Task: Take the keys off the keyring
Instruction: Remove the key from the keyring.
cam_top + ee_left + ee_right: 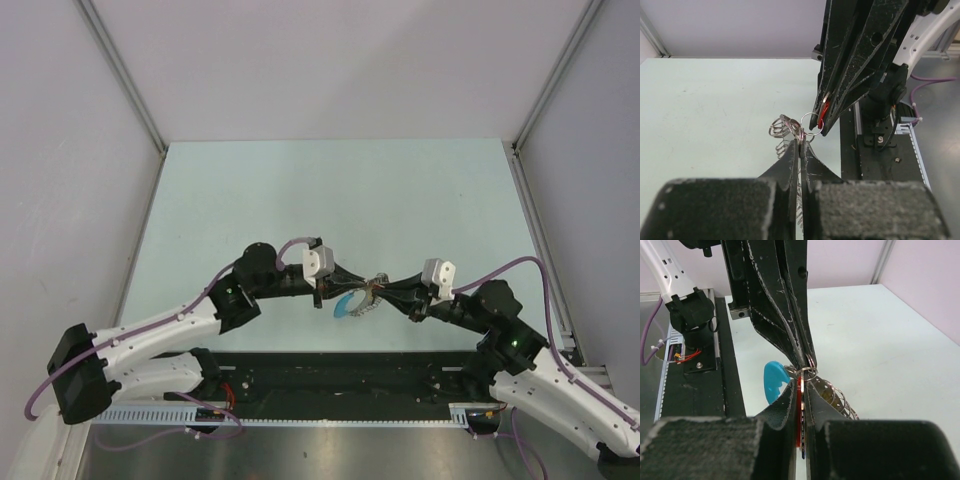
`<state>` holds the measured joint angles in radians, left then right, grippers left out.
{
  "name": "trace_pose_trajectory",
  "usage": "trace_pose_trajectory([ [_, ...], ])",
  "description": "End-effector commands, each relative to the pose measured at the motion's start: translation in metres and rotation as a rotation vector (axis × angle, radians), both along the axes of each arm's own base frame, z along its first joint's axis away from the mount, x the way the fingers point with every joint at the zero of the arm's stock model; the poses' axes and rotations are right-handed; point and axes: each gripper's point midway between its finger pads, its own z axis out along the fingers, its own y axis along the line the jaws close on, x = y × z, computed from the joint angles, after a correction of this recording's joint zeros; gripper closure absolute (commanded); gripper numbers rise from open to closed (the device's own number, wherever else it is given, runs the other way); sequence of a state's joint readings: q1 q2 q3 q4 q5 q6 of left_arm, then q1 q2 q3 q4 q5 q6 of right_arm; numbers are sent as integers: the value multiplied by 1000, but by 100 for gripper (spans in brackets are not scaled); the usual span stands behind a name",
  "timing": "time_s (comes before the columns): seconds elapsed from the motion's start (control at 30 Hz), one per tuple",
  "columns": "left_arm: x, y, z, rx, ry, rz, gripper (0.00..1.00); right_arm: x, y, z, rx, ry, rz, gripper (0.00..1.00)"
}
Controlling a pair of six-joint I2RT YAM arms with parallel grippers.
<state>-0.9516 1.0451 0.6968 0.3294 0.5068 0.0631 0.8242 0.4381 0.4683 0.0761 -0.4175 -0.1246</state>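
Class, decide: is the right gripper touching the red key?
Touching. The right wrist view shows the red key pinched inside the shut right gripper.

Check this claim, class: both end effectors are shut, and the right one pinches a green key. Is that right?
No: the key in the right end effector is red, not green, as the right wrist view shows. The left end effector is shut too.

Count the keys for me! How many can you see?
1. The red key is pinched between the right jaws, right next to the keyring. More keys could be hidden behind the jaws.
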Motion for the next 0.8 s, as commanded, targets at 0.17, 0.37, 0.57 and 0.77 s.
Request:
trace_pose_trajectory([
  [0.17, 7, 7, 44, -185, -77, 24, 100, -7, 3, 4, 54, 17, 8, 100],
  [0.37, 7, 12, 52, -234, -82, 32, 100, -6, 5, 1, 48, 24, 7, 100],
  [0.57, 7, 16, 52, -244, -77, 49, 100, -9, 8, 3, 61, 29, 22, 100],
  [0.77, 20, 20, 45, -215, -73, 123, 100, -14, 10, 12, 94, 8, 41, 100],
])
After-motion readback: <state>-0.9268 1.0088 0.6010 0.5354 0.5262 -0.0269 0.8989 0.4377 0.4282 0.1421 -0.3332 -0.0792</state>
